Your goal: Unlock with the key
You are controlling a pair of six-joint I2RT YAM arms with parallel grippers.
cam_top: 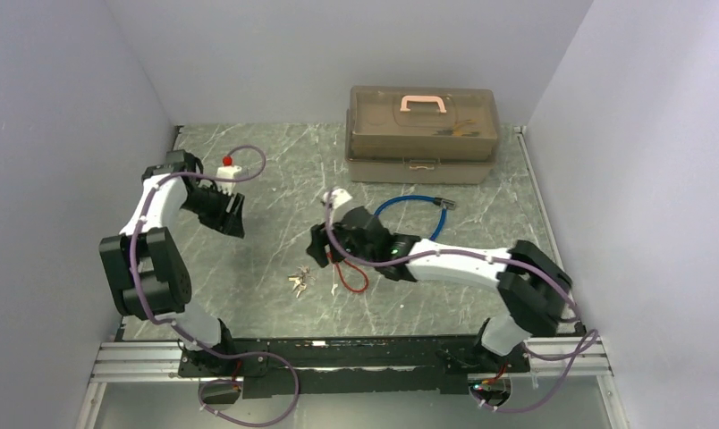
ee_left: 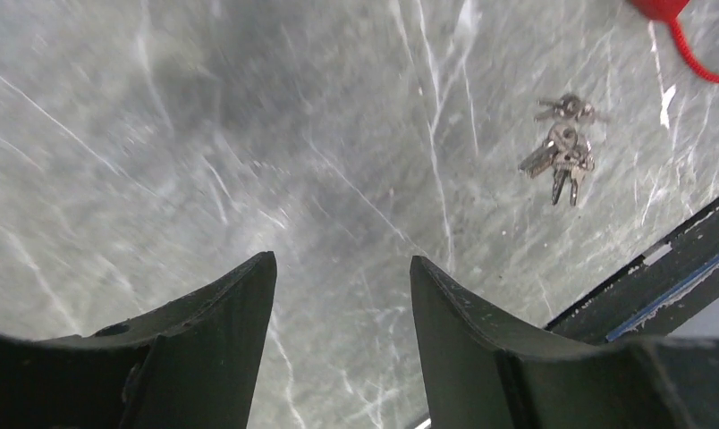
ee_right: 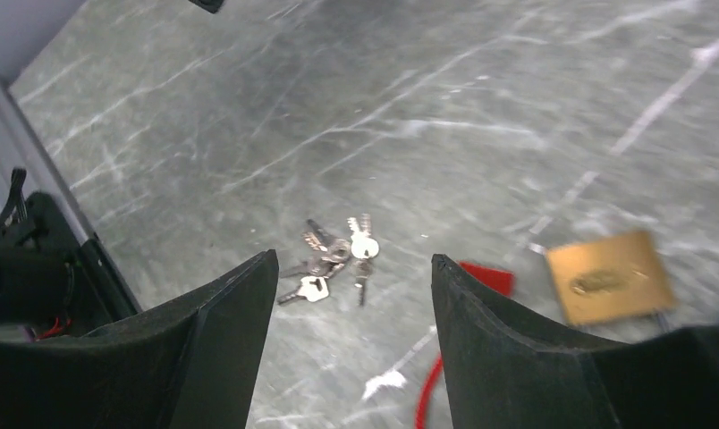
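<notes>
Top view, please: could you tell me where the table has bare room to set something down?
Bare marble lies between the keys and the left arm, and on the right between the tackle box and the right arm. It is crowded mid-table around the keys, red cord and blue cable.

Two white-and-black arms, looping purple cables, matte black wedge-shaped jaws.
</notes>
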